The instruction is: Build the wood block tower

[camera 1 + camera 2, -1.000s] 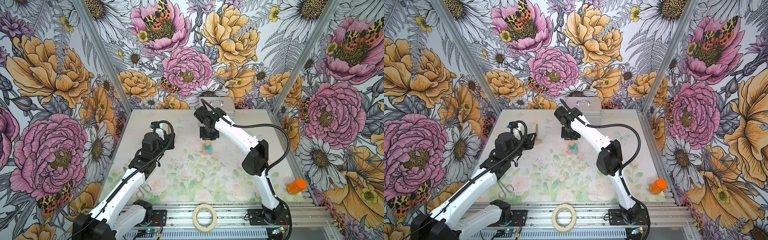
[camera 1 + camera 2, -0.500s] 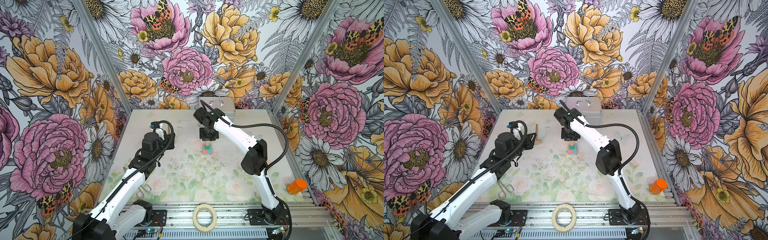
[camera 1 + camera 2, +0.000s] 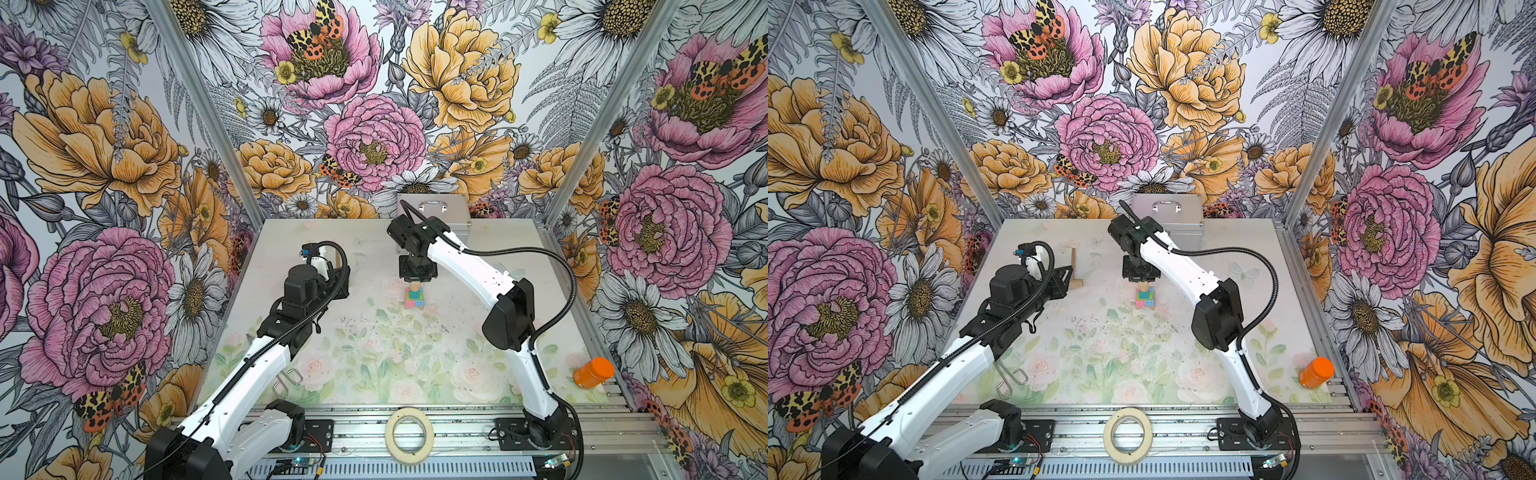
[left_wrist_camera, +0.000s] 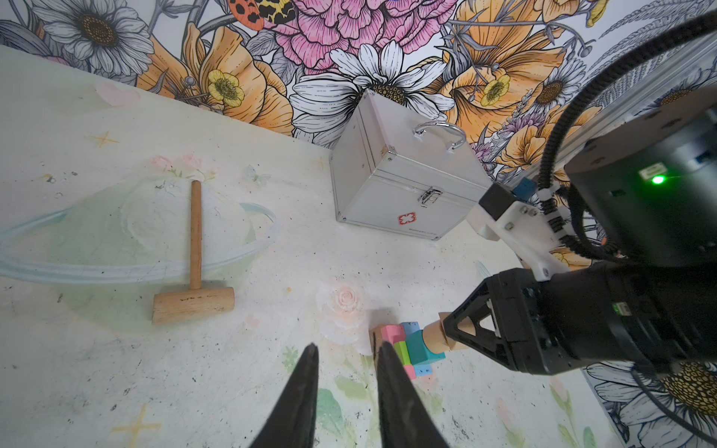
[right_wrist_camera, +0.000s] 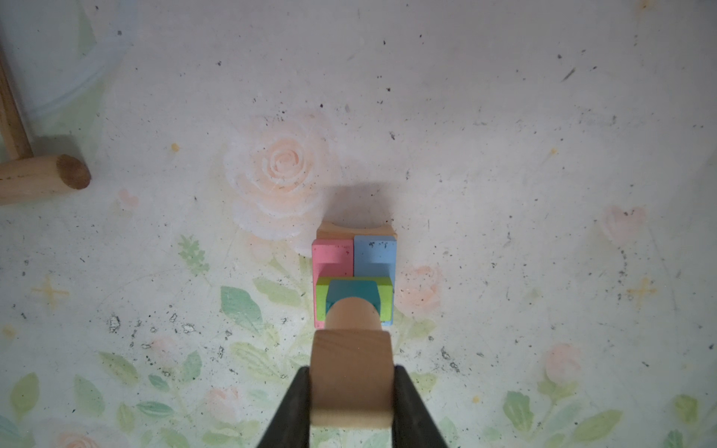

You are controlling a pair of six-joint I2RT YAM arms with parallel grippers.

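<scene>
The silver case (image 4: 403,174) front bears a red cross-shaped sign (image 4: 406,218); lettering beneath unreadable.

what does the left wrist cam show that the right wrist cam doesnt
Only the left wrist view: the silver case, the wooden mallet whole, and the left gripper, open and empty. Only the right wrist view: from above, the right gripper with both fingers flanking the tan block. Both: the tower, that gripper shut on the tan block, the mallet's head.
</scene>
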